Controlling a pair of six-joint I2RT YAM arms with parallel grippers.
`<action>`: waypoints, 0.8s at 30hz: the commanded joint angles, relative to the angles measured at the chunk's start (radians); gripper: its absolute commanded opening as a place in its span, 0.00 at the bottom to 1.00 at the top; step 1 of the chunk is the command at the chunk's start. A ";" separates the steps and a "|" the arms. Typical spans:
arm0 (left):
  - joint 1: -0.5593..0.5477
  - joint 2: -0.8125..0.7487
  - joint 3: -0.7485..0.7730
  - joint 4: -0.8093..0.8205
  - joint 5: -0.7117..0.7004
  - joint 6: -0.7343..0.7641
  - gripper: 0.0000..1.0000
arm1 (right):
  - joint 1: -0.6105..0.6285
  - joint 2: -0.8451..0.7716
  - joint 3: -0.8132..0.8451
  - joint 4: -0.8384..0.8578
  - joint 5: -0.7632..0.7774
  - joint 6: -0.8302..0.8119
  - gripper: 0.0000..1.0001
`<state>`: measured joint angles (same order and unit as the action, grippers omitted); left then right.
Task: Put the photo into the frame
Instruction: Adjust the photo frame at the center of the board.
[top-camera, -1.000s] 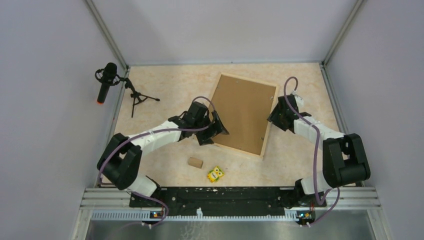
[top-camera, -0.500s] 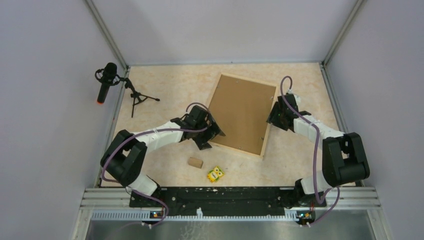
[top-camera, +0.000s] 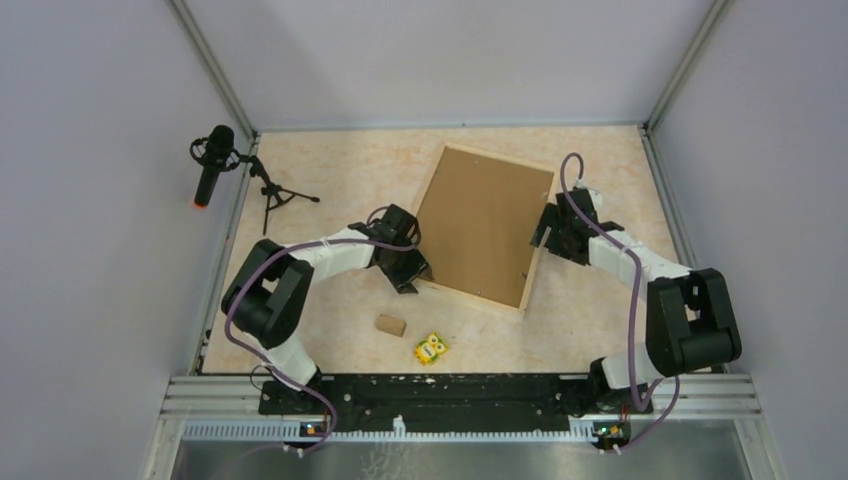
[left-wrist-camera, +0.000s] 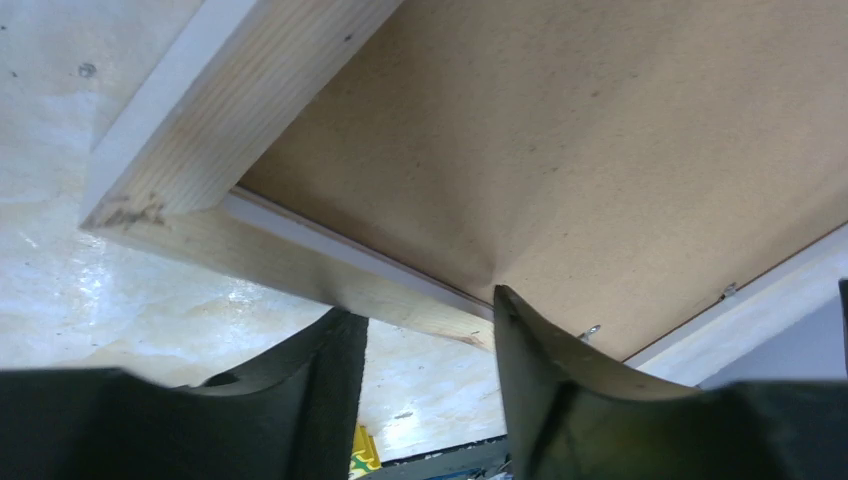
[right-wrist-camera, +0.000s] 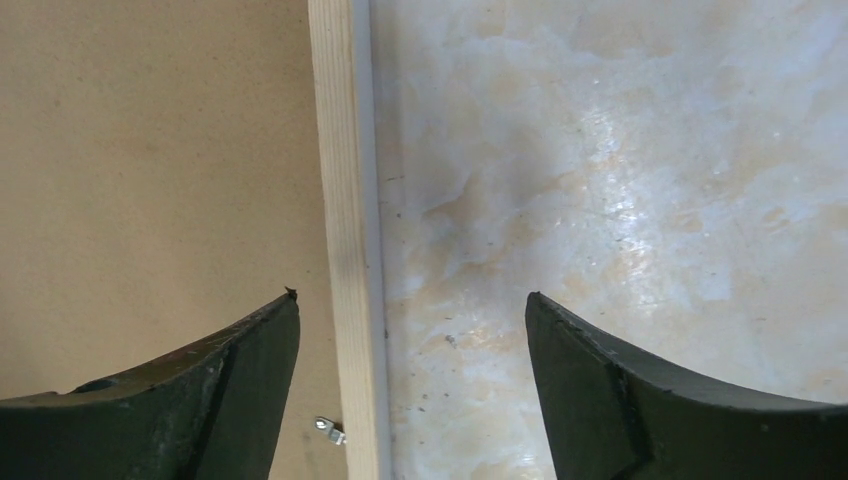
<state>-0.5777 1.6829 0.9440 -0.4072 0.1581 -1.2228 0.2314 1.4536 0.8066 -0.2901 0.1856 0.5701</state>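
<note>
- frame (right-wrist-camera: 340, 150): pale grained wood strips, white lip along the outer edge
- backing board (top-camera: 485, 225): plain mid-brown, finely speckled
- table (top-camera: 330, 170): cream with pale orange marbling
- left gripper (left-wrist-camera: 420, 305), right gripper (right-wrist-camera: 410, 295): black fingers
- cables (top-camera: 631, 320): purple
- microphone (top-camera: 210, 165): black, red tip
- small block (top-camera: 390, 324): brown
- toy (top-camera: 431, 348): bright yellow, a touch of green

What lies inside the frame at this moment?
A plain brown backing board fills the frame, which lies back side up; a small metal clip sits at its edge. The photo is not visible: anything under the board is covered.
</note>
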 joint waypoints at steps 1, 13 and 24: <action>0.010 0.079 0.096 -0.083 -0.143 0.125 0.50 | -0.013 -0.045 0.076 -0.071 0.079 -0.051 0.86; 0.008 0.160 0.181 -0.138 -0.204 0.239 0.15 | -0.212 0.205 0.347 -0.136 -0.152 -0.009 0.83; 0.010 0.163 0.185 -0.154 -0.179 0.216 0.16 | -0.290 0.198 0.281 -0.124 -0.013 0.029 0.78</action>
<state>-0.5598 1.8046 1.1454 -0.4820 -0.0055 -1.0710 -0.0063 1.7226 1.1446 -0.4599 0.1375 0.5785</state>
